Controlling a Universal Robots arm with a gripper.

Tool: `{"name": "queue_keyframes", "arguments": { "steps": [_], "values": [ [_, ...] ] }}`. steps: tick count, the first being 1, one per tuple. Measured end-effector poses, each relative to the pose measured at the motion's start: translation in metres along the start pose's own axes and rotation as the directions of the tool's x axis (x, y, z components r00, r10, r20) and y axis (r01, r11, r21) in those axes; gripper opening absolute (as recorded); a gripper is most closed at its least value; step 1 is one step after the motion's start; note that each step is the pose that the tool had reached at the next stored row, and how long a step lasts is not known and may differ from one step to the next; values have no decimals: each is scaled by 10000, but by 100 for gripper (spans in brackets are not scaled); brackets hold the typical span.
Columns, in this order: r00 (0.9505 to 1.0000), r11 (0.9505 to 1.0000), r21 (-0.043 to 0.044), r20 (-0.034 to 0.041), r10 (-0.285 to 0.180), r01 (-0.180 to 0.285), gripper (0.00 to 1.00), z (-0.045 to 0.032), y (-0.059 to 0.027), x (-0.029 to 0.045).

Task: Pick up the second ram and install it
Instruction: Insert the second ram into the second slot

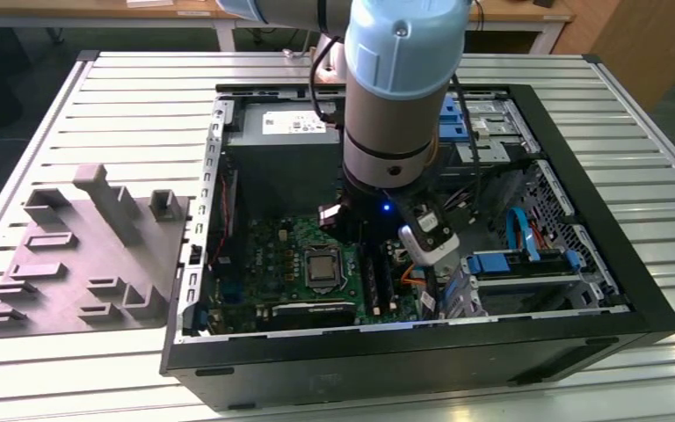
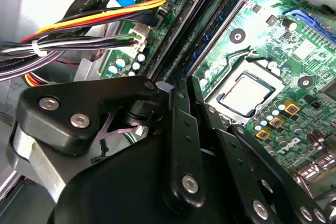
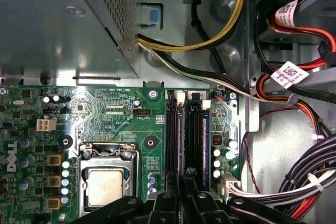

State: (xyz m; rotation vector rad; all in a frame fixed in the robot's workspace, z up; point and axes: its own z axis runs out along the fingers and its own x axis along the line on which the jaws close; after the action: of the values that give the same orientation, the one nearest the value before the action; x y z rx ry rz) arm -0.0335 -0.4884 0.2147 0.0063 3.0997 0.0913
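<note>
Claw low over the memory slots inside the open computer case

Nearest in the first wrist view, the black claw point(image 3: 184, 174) hangs just above the long black slot rails point(image 3: 174, 135) of the green motherboard point(image 3: 121, 114); if it is closed, or holds something, I cannot tell. One ram point(image 3: 206, 129) with a dark blue-green board stands upright in the slot nearest to the cables, just beside the claw; I cannot tell if this is the second one. The square processor socket point(image 3: 107, 184) lies on the other side of the slots. Further off, two white barcode labels point(image 3: 290, 72) hang on the cable bundle, their print too small to read. In the exterior view the arm point(image 1: 396, 88) reaches into the black case point(image 1: 431, 352) on the slatted tabletop point(image 1: 138, 97), and a grey holder tray point(image 1: 80, 272) lies at the exterior view's left.
</note>
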Motion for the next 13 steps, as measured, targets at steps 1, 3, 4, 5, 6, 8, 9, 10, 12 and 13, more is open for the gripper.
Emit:
{"name": "queue_keyframes", "arguments": {
  "steps": [1,3,4,5,6,8,9,10,12,13],
  "values": [
    [10000,10000,-2,0,0,0,19,-10,1,0],
    [10000,10000,1,0,1,-1,19,-40,2,-1],
    [10000,10000,2,-1,1,-1,19,-55,3,-2],
    [10000,10000,4,0,0,0,19,-74,4,-3],
    [10000,10000,4,0,1,-1,19,-96,6,-4],
    [10000,10000,3,0,0,0,19,-145,9,-6],
    [10000,10000,4,0,0,0,19,-169,10,-7],
    [10000,10000,4,0,1,-1,19,-195,11,-8],
    [10000,10000,5,0,0,0,19,-240,14,-10],
    [10000,10000,6,0,0,0,19,-245,15,-10]
  ]
}}
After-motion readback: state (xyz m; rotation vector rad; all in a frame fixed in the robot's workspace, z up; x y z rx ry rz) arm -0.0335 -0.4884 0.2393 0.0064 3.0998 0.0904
